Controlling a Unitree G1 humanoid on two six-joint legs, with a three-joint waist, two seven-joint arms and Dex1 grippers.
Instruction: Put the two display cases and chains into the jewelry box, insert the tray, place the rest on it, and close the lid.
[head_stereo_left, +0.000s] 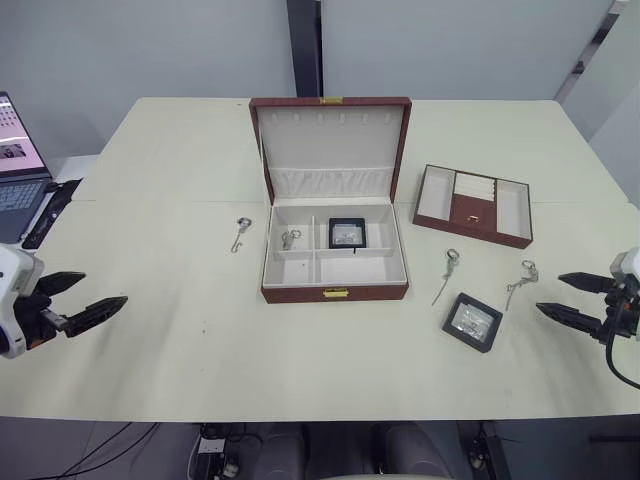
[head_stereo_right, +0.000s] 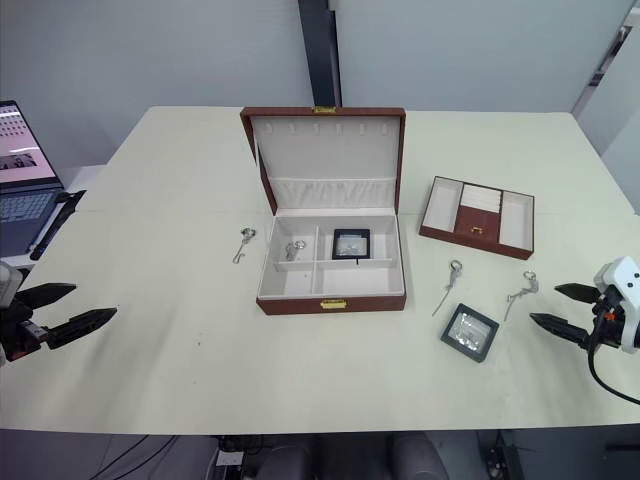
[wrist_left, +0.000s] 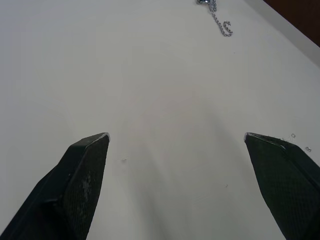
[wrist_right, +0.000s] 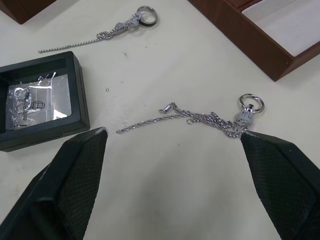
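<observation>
right hand (head_stereo_left: 573, 298) apart | chain (wrist_right: 200, 119) just ahead | display case (head_stereo_left: 472, 321) beside

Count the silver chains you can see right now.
4: one chain inside the jewelry box, one on the table left of it, two right of it.

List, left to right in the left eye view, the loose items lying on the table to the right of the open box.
Thin silver chain with a ring end → small square black-framed display case → second thin silver chain.

One display case (head_stereo_left: 347, 233) inside jewelry box (head_stereo_left: 335, 290), tray (head_stereo_left: 473, 205) to its right, second case (head_stereo_left: 472, 321) in front
</observation>
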